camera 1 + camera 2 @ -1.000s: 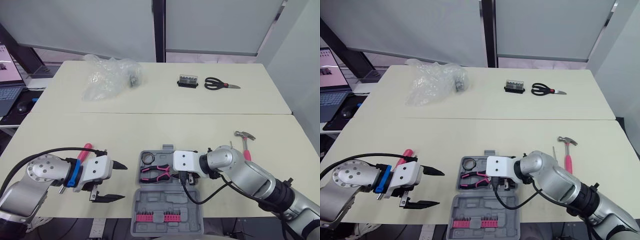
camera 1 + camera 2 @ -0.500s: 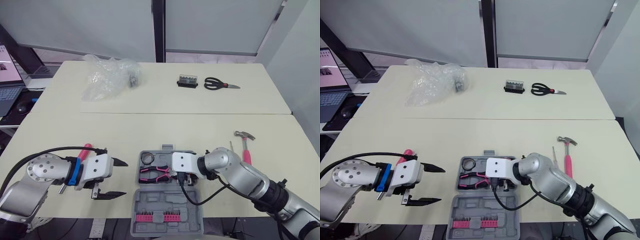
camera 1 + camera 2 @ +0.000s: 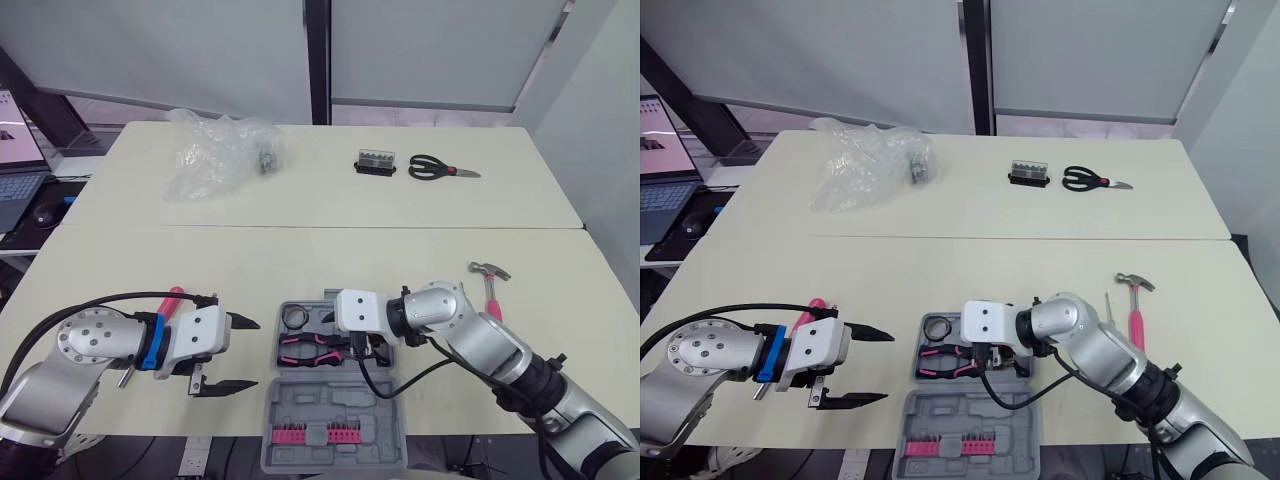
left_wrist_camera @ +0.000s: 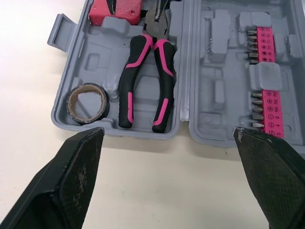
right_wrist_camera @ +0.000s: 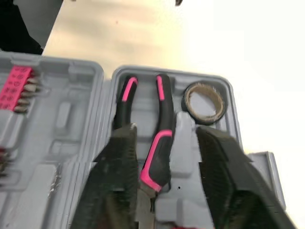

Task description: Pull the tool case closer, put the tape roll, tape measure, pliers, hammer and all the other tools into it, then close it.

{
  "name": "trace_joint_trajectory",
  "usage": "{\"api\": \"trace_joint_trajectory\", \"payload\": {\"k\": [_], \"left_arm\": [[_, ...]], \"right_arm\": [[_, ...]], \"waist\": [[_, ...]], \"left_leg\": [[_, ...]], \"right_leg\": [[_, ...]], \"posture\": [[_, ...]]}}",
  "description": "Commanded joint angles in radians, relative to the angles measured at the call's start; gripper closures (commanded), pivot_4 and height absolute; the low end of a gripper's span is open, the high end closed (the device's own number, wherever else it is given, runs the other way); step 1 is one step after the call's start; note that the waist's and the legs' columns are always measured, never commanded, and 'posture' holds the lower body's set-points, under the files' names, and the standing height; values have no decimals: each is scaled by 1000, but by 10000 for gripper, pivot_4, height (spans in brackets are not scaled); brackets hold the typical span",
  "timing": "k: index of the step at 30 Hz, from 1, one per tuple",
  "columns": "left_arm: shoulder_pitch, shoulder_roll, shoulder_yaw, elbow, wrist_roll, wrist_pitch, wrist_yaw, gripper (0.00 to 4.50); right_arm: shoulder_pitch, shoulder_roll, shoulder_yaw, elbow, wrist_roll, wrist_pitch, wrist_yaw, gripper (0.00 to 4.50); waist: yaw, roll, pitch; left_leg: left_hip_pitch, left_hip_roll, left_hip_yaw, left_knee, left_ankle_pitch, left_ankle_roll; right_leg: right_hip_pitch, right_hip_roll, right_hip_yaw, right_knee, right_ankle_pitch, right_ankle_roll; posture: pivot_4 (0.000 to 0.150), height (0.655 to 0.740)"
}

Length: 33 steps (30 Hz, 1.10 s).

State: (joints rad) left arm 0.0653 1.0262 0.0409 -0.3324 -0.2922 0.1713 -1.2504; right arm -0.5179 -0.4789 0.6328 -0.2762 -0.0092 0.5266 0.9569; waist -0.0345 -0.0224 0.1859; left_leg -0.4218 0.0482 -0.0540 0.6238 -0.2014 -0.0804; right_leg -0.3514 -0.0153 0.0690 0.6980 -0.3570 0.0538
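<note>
Under the partly open right claw, pliers lie in the tool case.

Red item: cut off by the frame edge in the left wrist view — identity could not be told.
Pliers: nose was blurred in the right wrist view.
Hammer: handle was partly covered by the right arm.
Pink-handled tool: mostly hidden behind the left arm — type unclear.
Bag: contents were too small to identify.
</note>
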Motion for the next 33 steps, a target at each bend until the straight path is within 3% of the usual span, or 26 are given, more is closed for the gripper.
{"api": "trace_joint_trajectory", "payload": {"k": [1,6,19,24,29,33], "left_arm": [[7,0,17,-36,-9,3,11,0],[13,-5,21,-48,-18,13,23,0],[42,-12,37,-45,-18,16,54,0],[68,-19,52,-12,-7,-9,62,0],[93,-71,92,45,-15,-42,105,0],[125,-101,123,87,-17,-82,109,0]], "right_arm": [[-9,41,8,39,-28,-45,-27,35254],[-11,79,32,117,-77,-76,-44,44824],[17,81,149,285,-234,-127,-23,44824],[50,82,124,278,-239,-171,-29,44824],[84,112,-31,139,-106,-257,-30,44824],[141,12,-186,5,45,-278,57,44824]], "waist": [[0,0,0],[0,0,0],[0,0,0],[-1,-1,-2],[1,-1,-1],[1,0,-1]], "left_leg": [[0,0,0,0,0,0],[0,0,0,0,0,0],[2,0,0,0,0,0],[6,0,0,-1,0,0],[5,0,0,-1,0,0],[2,0,0,-1,0,0]], "right_leg": [[0,0,0,0,0,0],[0,0,0,0,0,0],[1,0,0,0,0,0],[3,0,1,0,0,0],[3,0,1,0,0,0],[1,0,1,0,0,0]], "posture": [[1500,7400],[1500,7400],[1500,7400],[1500,7400],[1500,7400],[1500,7400]]}}
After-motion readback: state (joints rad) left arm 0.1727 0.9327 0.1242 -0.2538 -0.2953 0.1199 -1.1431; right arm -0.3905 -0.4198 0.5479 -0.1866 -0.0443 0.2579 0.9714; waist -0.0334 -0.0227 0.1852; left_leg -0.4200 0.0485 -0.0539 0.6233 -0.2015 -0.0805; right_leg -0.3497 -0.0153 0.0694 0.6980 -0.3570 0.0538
